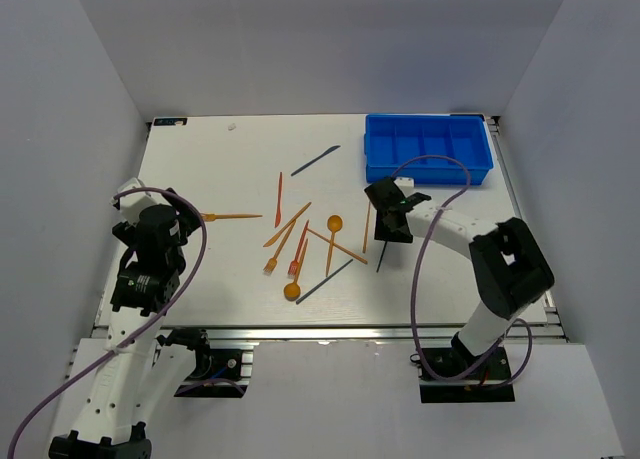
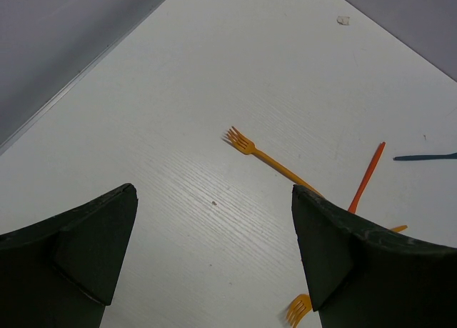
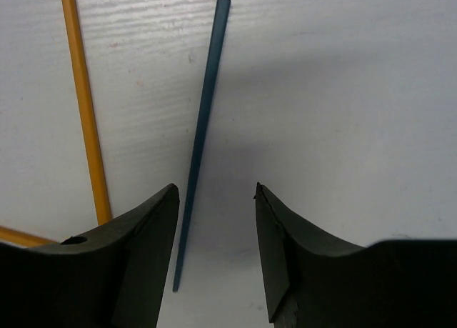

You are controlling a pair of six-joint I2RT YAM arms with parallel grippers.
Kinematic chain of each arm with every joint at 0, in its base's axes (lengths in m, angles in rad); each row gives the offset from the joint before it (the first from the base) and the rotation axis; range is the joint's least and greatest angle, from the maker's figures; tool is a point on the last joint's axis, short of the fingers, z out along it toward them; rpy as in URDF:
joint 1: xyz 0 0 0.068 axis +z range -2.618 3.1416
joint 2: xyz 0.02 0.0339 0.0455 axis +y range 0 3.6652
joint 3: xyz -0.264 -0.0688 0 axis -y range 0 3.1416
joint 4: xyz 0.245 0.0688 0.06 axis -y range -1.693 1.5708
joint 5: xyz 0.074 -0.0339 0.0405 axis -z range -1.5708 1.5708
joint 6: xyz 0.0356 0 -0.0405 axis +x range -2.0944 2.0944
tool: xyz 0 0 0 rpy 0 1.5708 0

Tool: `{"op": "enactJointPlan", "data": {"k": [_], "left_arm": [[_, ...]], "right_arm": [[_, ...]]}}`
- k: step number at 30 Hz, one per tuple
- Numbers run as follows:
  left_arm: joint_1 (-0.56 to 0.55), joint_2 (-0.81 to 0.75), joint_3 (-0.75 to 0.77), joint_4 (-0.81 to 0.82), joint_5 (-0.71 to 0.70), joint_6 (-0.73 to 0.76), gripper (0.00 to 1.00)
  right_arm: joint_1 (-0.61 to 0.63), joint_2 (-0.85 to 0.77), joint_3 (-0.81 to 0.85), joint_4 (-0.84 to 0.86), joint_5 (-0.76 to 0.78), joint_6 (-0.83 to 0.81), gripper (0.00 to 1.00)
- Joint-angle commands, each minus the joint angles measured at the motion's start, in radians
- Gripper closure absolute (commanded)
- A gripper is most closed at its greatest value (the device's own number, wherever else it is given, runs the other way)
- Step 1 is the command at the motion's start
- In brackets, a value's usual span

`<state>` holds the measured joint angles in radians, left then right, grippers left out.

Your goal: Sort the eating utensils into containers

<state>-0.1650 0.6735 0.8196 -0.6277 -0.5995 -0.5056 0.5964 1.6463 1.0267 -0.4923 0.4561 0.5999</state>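
Observation:
The blue four-compartment tray (image 1: 428,147) sits at the back right and looks empty. Several orange, red-orange and dark blue utensils lie scattered mid-table (image 1: 310,241). My right gripper (image 1: 392,229) is open and low over a dark blue utensil (image 1: 382,251). In the right wrist view this slim blue handle (image 3: 201,135) lies on the table between my open fingers (image 3: 215,189), close to the left one, with an orange handle (image 3: 84,106) beside it. My left gripper (image 1: 188,219) is open and empty (image 2: 213,192), just left of an orange fork (image 2: 271,160).
A dark blue knife (image 1: 315,160) lies alone towards the back. A red-orange knife (image 2: 367,178) and another orange fork head (image 2: 298,310) show past my left fingers. White walls enclose the table on three sides. A small white scrap (image 1: 232,127) lies near the back edge.

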Motion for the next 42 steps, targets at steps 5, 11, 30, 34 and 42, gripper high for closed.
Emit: {"op": "enactJointPlan", "data": {"k": [5, 11, 30, 34, 42], "left_arm": [[0.005, 0.008, -0.005, 0.000, 0.013, -0.001, 0.02], [0.005, 0.011, -0.004, 0.000, 0.017, 0.003, 0.02], [0.005, 0.011, -0.005, 0.003, 0.021, 0.004, 0.02], [0.005, 0.012, -0.005, 0.003, 0.027, 0.004, 0.02], [0.005, 0.015, -0.010, 0.008, 0.037, 0.006, 0.02]], "right_arm": [[-0.069, 0.122, 0.062, 0.095, -0.010, -0.002, 0.56], [-0.119, 0.178, 0.030, 0.159, -0.088, -0.029, 0.82], [-0.121, -0.048, 0.335, -0.014, -0.123, -0.285, 1.00], [-0.174, 0.127, 0.603, -0.022, -0.141, -0.400, 1.00], [-0.247, 0.581, 1.269, -0.052, -0.232, -0.594, 1.00]]}}
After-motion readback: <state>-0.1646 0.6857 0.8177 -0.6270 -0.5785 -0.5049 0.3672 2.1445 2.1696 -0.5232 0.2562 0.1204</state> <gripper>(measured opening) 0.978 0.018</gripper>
